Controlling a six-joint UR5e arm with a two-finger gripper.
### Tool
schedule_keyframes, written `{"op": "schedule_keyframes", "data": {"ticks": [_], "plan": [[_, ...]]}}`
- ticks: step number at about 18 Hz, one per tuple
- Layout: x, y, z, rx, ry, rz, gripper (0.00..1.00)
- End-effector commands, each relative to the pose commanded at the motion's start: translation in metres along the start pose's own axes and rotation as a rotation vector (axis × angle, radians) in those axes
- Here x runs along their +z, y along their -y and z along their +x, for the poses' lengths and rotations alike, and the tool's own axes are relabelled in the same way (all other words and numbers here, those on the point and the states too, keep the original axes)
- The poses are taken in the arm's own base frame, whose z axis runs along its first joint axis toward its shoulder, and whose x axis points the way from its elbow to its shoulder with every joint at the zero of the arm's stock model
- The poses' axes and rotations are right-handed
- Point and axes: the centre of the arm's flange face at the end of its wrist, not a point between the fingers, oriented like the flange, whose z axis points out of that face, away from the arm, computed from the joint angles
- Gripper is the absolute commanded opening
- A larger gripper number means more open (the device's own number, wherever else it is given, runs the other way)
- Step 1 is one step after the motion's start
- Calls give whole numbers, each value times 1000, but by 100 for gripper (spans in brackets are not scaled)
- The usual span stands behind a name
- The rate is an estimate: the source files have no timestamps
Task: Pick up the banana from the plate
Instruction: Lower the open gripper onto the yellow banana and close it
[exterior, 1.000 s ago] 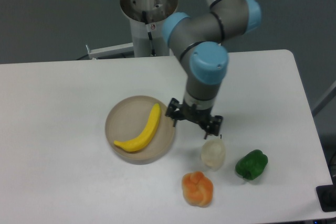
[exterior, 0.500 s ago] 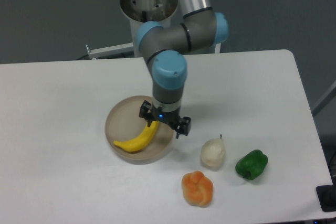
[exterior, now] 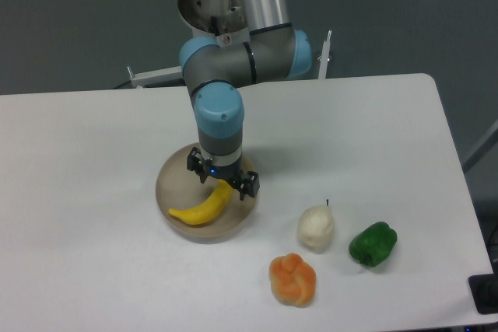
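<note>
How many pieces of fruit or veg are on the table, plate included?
4: banana on the plate, partly under the gripper; pear, green pepper, orange fruit on the table.

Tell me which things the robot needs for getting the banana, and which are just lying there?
Needed: the banana, the plate it lies on, and the gripper over the banana's upper end.

Just lying there: the pear, the green pepper and the orange fruit, all on the table to the right of the plate.

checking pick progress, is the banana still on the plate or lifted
On the plate: the banana lies flat in the plate, gripper above its upper end.
</note>
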Motion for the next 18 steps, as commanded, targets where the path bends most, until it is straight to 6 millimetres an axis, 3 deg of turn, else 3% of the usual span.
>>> {"op": "schedule_keyframes", "data": {"ticks": [6, 10, 12, 18], "plan": [[9, 3, 2, 8, 1, -1, 100], [8, 4, 1, 6, 2, 0, 68], [9, 4, 1, 8, 0, 0, 57], [9, 5, 1, 11, 0, 0, 36]]}}
